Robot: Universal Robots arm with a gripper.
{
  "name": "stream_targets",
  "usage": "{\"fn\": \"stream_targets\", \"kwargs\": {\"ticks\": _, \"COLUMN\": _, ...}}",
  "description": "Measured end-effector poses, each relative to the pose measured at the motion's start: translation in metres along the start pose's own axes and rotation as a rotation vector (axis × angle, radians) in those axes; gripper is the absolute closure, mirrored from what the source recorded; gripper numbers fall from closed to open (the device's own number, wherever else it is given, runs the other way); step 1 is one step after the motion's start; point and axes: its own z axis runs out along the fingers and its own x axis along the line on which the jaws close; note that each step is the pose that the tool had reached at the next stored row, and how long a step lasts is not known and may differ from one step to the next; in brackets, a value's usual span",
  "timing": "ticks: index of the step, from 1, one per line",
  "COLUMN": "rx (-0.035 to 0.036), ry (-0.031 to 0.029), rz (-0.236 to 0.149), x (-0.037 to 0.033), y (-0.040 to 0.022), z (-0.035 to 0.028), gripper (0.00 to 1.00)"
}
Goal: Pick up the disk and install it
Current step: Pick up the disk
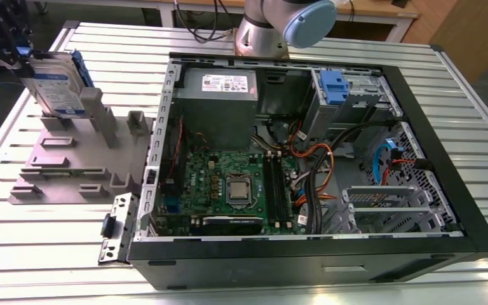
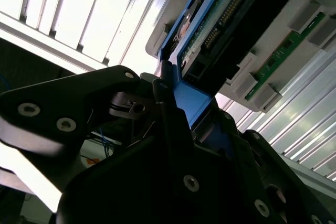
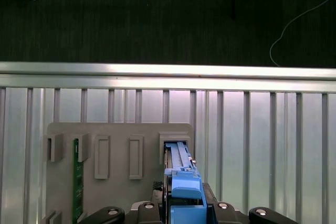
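Clamped by the black gripper (image 3: 186, 211), the blue-framed silver-grey disk (image 1: 51, 89) risked being jammed, if tilted, in the grey slotted stand (image 1: 66, 162).

1. The disk (image 1: 55, 86) stands on edge in the grey fixture (image 1: 74, 159), with slot posts (image 1: 91, 108) tight beside it and open air above
2. The case wall (image 1: 163, 127) rises just beside the fixture, a rim to clear
3. Inside, the cables (image 1: 312, 159) crowd the middle and the power-supply box (image 1: 218, 89) fills the far corner
4. The drive bay (image 1: 354, 95) is empty, with cables near its mouth
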Motion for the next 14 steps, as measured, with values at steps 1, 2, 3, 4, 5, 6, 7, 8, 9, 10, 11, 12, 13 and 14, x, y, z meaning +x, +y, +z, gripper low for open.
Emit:
{"fn": "stream_targets", "kwargs": {"ticks": 1, "rx": 0.0, "ry": 0.0, "rz": 0.0, "x": 0.0, "y": 0.0, "z": -0.0002, "gripper": 0.64}}
{"fn": "stream_targets", "kwargs": {"ticks": 2, "rx": -0.0001, "ry": 0.0, "rz": 0.0, "x": 0.0, "y": 0.0, "z": -0.0005, "gripper": 0.64}}
{"fn": "stream_targets", "kwargs": {"ticks": 3, "rx": 0.0, "ry": 0.0, "rz": 0.0, "x": 0.0, "y": 0.0, "z": -0.0006, "gripper": 0.64}}
{"fn": "stream_targets", "kwargs": {"ticks": 4, "rx": 0.0, "ry": -0.0003, "rz": 0.0, "x": 0.0, "y": 0.0, "z": -0.0008, "gripper": 0.64}}
{"fn": "stream_targets", "kwargs": {"ticks": 5, "rx": 0.0, "ry": -0.0008, "rz": 0.0, "x": 0.0, "y": 0.0, "z": -0.0008, "gripper": 0.64}}
{"fn": "stream_targets", "kwargs": {"ticks": 6, "rx": 0.0, "ry": -0.0009, "rz": 0.0, "x": 0.0, "y": 0.0, "z": -0.0008, "gripper": 0.64}}
{"fn": "stream_targets", "kwargs": {"ticks": 7, "rx": -0.0001, "ry": -0.0009, "rz": 0.0, "x": 0.0, "y": 0.0, "z": -0.0008, "gripper": 0.64}}
{"fn": "stream_targets", "kwargs": {"ticks": 8, "rx": 0.0, "ry": -0.001, "rz": 0.0, "x": 0.0, "y": 0.0, "z": -0.0008, "gripper": 0.64}}
{"fn": "stream_targets", "kwargs": {"ticks": 9, "rx": 0.0, "ry": -0.0011, "rz": 0.0, "x": 0.0, "y": 0.0, "z": -0.0008, "gripper": 0.64}}
{"fn": "stream_targets", "kwargs": {"ticks": 10, "rx": 0.0, "ry": -0.0015, "rz": 0.0, "x": 0.0, "y": 0.0, "z": -0.0008, "gripper": 0.64}}
{"fn": "stream_targets", "kwargs": {"ticks": 11, "rx": 0.0, "ry": -0.002, "rz": 0.0, "x": 0.0, "y": 0.0, "z": -0.0008, "gripper": 0.64}}
{"fn": "stream_targets", "kwargs": {"ticks": 12, "rx": 0.0001, "ry": -0.002, "rz": 0.0, "x": 0.0, "y": 0.0, "z": -0.0008, "gripper": 0.64}}
{"fn": "stream_targets", "kwargs": {"ticks": 13, "rx": 0.0001, "ry": -0.002, "rz": 0.0, "x": 0.0, "y": 0.0, "z": -0.0008, "gripper": 0.64}}
{"fn": "stream_targets", "kwargs": {"ticks": 14, "rx": -0.0001, "ry": -0.002, "rz": 0.0, "x": 0.0, "y": 0.0001, "z": -0.0013, "gripper": 0.64}}
